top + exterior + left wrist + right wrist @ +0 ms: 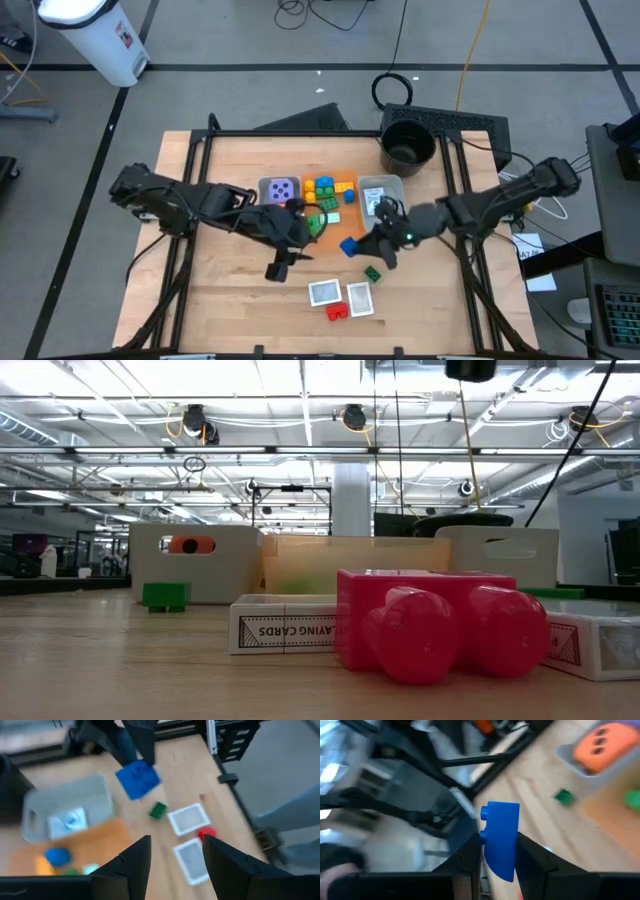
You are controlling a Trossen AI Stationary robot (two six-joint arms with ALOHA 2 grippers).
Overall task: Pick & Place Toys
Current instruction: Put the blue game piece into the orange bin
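Clearly, from my seat at the controls, the right gripper [497, 851] had its fingers pinched on a blue brick [500, 837], gripping the flat sides with the studs left showing at one edge. In the high view that brick [350, 246] sat near the middle of the frame, just below the orange tray [345, 203] and lifted off the table [230, 290], as far as I could judge.

I took the brick for hard, light plastic with slick faces. It should not crush, but it could pivot or slide between the fingers, so a squeeze across the broad flat sides near the middle seemed the safest hold.

My left gripper [175, 862] hovered left of centre in the high view, fingers part-way apart and carrying nothing.

Other toys lay loose lower in that frame: a small green brick [372, 273], a red brick [338, 311] and two card packs [324, 292]. The packs looked stiff and flat, best taken by their long edges. A purple die [283, 189] sat in the grey tray [262, 186] at upper centre.
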